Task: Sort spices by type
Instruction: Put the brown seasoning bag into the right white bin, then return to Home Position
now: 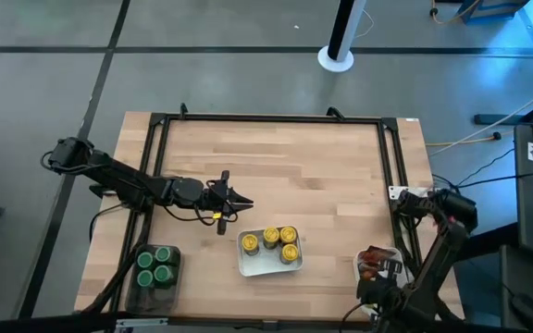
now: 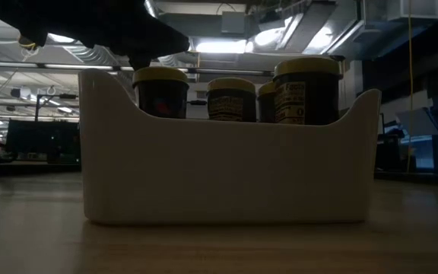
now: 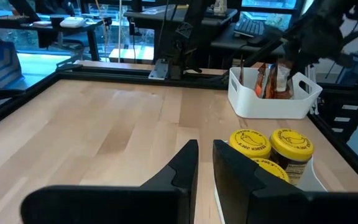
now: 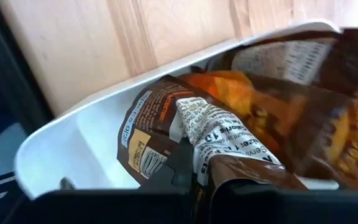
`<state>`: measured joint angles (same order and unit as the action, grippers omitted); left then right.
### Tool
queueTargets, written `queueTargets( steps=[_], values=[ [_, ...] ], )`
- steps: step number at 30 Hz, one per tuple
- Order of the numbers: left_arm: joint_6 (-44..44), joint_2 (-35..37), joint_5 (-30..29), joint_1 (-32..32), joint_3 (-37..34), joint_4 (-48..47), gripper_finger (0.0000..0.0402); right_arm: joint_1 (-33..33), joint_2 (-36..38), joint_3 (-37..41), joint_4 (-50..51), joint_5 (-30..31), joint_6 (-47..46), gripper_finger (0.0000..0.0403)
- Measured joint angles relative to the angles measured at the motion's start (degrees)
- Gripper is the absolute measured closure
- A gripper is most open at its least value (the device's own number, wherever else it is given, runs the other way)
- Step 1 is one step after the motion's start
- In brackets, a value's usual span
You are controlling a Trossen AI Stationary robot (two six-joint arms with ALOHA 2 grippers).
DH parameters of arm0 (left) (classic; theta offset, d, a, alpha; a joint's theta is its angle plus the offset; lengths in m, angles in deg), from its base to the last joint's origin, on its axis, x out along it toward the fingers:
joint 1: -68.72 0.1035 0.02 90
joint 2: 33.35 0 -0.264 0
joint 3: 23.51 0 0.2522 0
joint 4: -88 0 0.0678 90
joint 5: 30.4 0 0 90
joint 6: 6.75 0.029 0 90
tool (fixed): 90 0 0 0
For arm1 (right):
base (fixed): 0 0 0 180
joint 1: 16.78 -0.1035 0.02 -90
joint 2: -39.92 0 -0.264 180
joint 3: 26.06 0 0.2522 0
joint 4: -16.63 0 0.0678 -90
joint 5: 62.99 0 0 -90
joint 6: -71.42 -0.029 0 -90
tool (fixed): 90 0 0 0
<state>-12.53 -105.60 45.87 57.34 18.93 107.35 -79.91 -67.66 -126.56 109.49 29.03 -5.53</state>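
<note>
Table (image 1: 276, 162): the wooden top is carrying three containers along its near edge, and nothing is lying loose on it that I can make out.
Dark bin (image 1: 156, 289): sitting at the near left corner, it is holding four green-capped jars (image 1: 155, 266) packed close together.
Middle tray (image 1: 259, 268): this white tray is holding four yellow-capped jars (image 1: 280, 243).
Right tray (image 1: 366, 256): the white tray at the near right edge is holding the red-orange packets (image 4: 278, 106), standing crumpled against each other.
Left gripper (image 1: 237, 199): it is hovering over bare wood just behind the middle tray, fingers nearly together and gripping nothing.
Right gripper (image 4: 201, 180): it is reaching down into the right tray, fingers pinched tight on the twisted top of one packet (image 4: 185, 134).
Jar handling: the jars are looking rigid, smooth and fairly light; I'd judge a squeeze across the cap or just below it safest, since the glossy sides may slip.
Packet handling: the packets are looking soft, light and crinkly; a pinch at the gathered top seems best, as the body would buckle.
</note>
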Motion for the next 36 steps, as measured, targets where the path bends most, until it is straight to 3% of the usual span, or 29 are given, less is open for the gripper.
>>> queueTargets(
  steps=[4, 12, 16, 20, 24, 30, 36],
  values=[
    [0.0, 0.0, 0.0, 0.0, 0.0, -0.2, 0.0361, -0.3, -1.8, 0.0, -0.6, 0.6, 0.7, 0.0381],
    [-0.2, 0.0, 0.0, 0.0, 0.0, -1.0, 0.0361, 0.2, -2.0, 0.2, -3.0, 1.8, 0.7, 0.0317],
    [-0.2, 0.0, 0.0, 0.0, 0.0, -1.0, 0.0361, 0.7, -1.9, 0.2, -3.1, -1.0, 0.5, 0.0263],
    [-0.2, 0.0, 0.0, 0.0, 0.0, -1.0, 0.0361, 2.4, -1.9, -2.6, -1.9, -8.8, 5.1, 0.0215],
    [-0.2, 0.0, 0.0, 0.0, 0.0, -0.9, 0.0361, 4.2, -1.9, -8.7, 2.4, -8.8, 10.5, 0.0189],
    [-0.2, 0.0, 0.0, 0.0, 0.0, -0.9, 0.0361, 6.6, -1.8, -19.1, 9.9, 2.1, 14.4, 0.0182],
    [-0.3, 0.0, 0.0, 0.0, 0.0, -1.0, 0.0361, 10.6, 0.3, -21.2, 9.4, 14.4, 23.2, 0.0196]
  ],
)
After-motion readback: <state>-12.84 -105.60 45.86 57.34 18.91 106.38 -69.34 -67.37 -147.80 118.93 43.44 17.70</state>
